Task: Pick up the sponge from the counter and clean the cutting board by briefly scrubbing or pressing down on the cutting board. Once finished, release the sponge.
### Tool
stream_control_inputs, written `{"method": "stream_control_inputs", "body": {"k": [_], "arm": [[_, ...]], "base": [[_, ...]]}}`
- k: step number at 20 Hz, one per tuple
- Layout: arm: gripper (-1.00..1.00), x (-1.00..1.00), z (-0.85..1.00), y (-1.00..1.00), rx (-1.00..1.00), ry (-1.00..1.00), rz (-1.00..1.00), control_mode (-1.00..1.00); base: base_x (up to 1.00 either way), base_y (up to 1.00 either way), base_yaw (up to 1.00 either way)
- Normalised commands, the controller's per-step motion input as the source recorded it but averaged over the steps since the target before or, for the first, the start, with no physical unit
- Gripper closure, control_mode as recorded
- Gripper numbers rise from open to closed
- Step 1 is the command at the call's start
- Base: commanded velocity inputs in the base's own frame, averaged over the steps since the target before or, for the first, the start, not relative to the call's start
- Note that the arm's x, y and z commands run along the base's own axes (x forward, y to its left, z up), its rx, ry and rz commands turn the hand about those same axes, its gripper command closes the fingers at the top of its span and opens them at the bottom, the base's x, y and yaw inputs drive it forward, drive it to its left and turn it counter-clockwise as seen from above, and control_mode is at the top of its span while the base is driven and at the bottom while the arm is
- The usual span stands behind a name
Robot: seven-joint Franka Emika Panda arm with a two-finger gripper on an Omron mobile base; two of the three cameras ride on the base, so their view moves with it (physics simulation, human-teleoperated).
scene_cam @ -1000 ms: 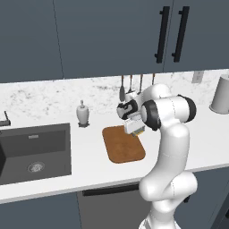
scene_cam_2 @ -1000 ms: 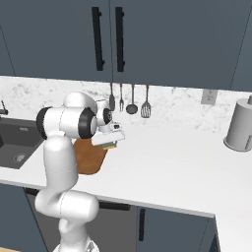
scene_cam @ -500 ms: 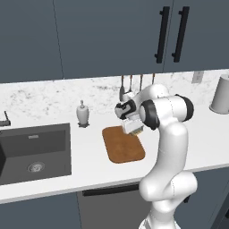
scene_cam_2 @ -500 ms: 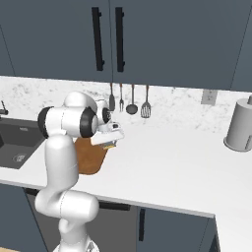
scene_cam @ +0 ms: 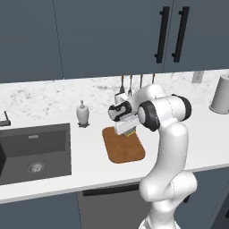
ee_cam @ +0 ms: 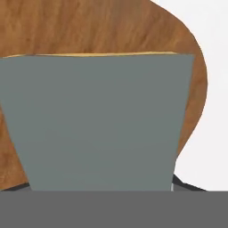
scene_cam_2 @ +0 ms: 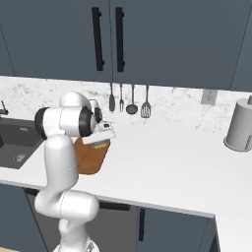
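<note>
The brown wooden cutting board (scene_cam: 121, 147) lies on the white counter (scene_cam: 89, 170), right of the sink. My gripper (scene_cam: 125, 129) hangs just over the board's far end, shut on the sponge (scene_cam: 130, 132), whose yellow side peeks out under the hand. In the right base view the gripper (scene_cam_2: 101, 141) and sponge (scene_cam_2: 102, 144) sit above the board (scene_cam_2: 91, 160). The hand view has the sponge's grey face (ee_cam: 98, 124) up close, hiding the fingertips, with the board (ee_cam: 89, 26) behind it and counter (ee_cam: 216, 80) to the right. Whether the sponge touches the board I cannot tell.
A dark sink (scene_cam: 33, 150) is set into the counter at the left, with a white soap bottle (scene_cam: 82, 113) between it and the board. Utensils (scene_cam_2: 131, 100) hang on the back wall. A grey canister (scene_cam_2: 239, 125) stands far right. Cabinets hang overhead.
The hand with the sponge has shifted slightly left and lower over the cutting board. The board and other things have not moved.
</note>
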Motion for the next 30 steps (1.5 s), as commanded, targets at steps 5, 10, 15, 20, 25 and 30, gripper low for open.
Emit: {"method": "stream_control_inputs", "body": {"k": [5,10,15,20,25,30], "arm": [[1.0,0.08,-0.75,0.05,-0.08,0.01,0.0,-1.0],[1.0,0.04,-0.25,0.36,-0.06,0.0,-0.01,-1.0],[1.0,0.0,0.04,0.66,-0.05,-0.01,-0.01,-1.0],[1.0,0.02,-0.41,0.59,-0.11,0.06,-0.01,-1.0],[1.0,0.13,-0.96,0.2,-0.13,0.16,0.0,-1.0],[1.0,0.09,0.04,0.43,-0.06,0.07,-0.01,-1.0]], "base": [[0.0,0.0,0.0],[0.0,0.0,0.0],[0.0,0.0,0.0],[0.0,0.0,0.0],[0.0,0.0,0.0],[0.0,0.0,0.0]]}}
